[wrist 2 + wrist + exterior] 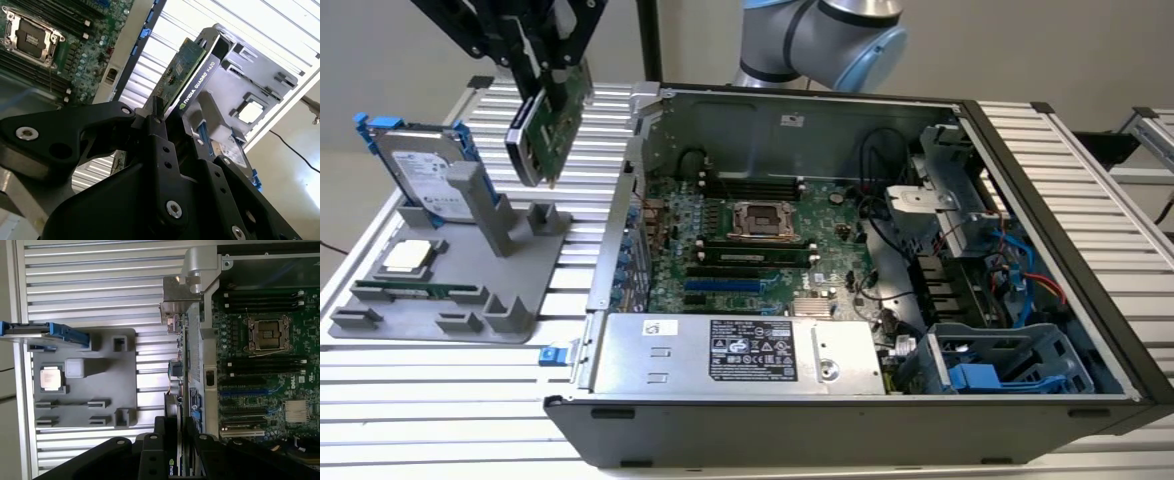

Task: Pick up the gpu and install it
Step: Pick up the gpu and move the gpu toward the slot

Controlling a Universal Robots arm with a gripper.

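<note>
The gpu (550,125) has a dull green circuit-board face and a glossy black plastic edge, and in the second wrist view the gripper (174,117) is matt black with bright metal screws. The holder (467,305) is matt grey plastic, the drive (424,172) has a shiny silver metal face, a paper label and a blue plastic frame, and the table (440,400) is ribbed pale metal with a satin sheen. The case (854,430) is matt black outside and bare grey sheet metal inside, around a green motherboard (761,235) and a dull metal power supply (640,360) with a paper label.
</note>
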